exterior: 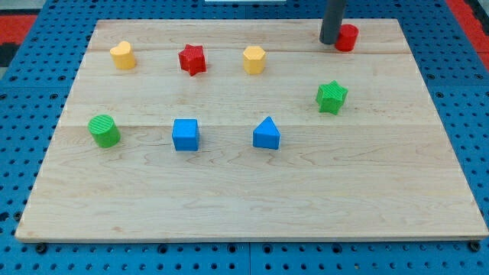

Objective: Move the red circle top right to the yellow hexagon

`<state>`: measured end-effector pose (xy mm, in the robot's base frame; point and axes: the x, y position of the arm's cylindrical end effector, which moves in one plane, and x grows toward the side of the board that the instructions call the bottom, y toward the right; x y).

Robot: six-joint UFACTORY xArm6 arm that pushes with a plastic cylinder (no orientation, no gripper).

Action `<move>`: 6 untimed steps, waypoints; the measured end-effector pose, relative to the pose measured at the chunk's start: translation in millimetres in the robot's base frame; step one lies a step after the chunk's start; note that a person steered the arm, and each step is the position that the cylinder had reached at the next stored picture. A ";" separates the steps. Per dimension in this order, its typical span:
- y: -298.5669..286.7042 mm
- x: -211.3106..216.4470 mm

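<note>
The red circle [348,37] stands near the view's top right of the wooden board [252,198]. The yellow hexagon [254,59] stands at the top middle, well to the left of the red circle and slightly lower. My tip [329,41] rests on the board right against the red circle's left side, partly hiding it. The rod rises out of the view's top.
A yellow heart [122,55] is at the top left, a red star [192,59] next to the yellow hexagon on its left. A green star [331,97] is at the right, a green cylinder [104,131], blue cube [186,134] and blue triangle [267,133] across the middle.
</note>
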<state>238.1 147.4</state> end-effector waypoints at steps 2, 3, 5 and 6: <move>22.6 56.2; 76.9 32.4; 39.1 4.4; 35.0 26.0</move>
